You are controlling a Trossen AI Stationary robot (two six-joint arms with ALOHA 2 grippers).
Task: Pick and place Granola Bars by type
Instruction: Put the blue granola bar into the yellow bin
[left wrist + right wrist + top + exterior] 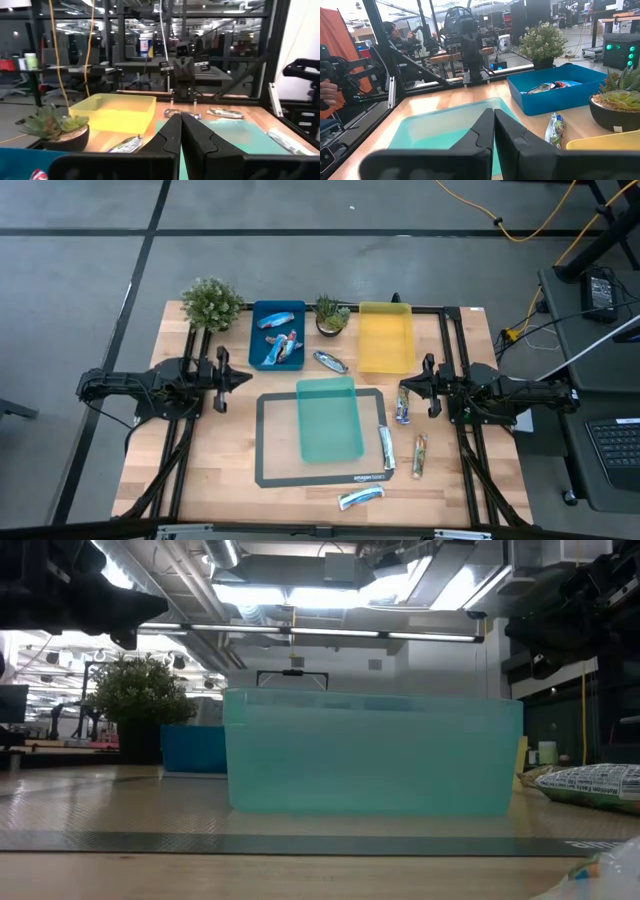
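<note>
Wooden counter (200, 470) on grey floor, filling the centre of the high view.

Left edge, mid-height: left tool (243, 377), fingers pressed together, empty, clear of all trays. Same closed state in the left wrist view (180, 125).

Upper left: bushy potted plant (211, 303).

Right of it: blue tray (258, 330), holding blue-orange Granola Bars (280, 348); same bars seen inside the tray in the right wrist view (550, 87).

Centre: dark mat (275, 470) carrying an empty teal tray (330, 420).

Above the teal tray, between blue and yellow trays: one silvery bar (330, 361) flat on the counter. Small succulent pot (331, 315) just behind it.

Upper centre-right: yellow tray (385, 335), empty.

Bottom centre: silvery-white bar (360, 498) below the mat edge.

Right of the teal tray: white-teal bar (386, 447) on the mat's right border; brown-green bar (419, 455) further right on bare wood.

Right edge, mid-height: right tool (402, 386), fingers pressed together, empty; closed also in the right wrist view (493, 125). One bar (403, 410) on the counter just below the tool tip.
</note>
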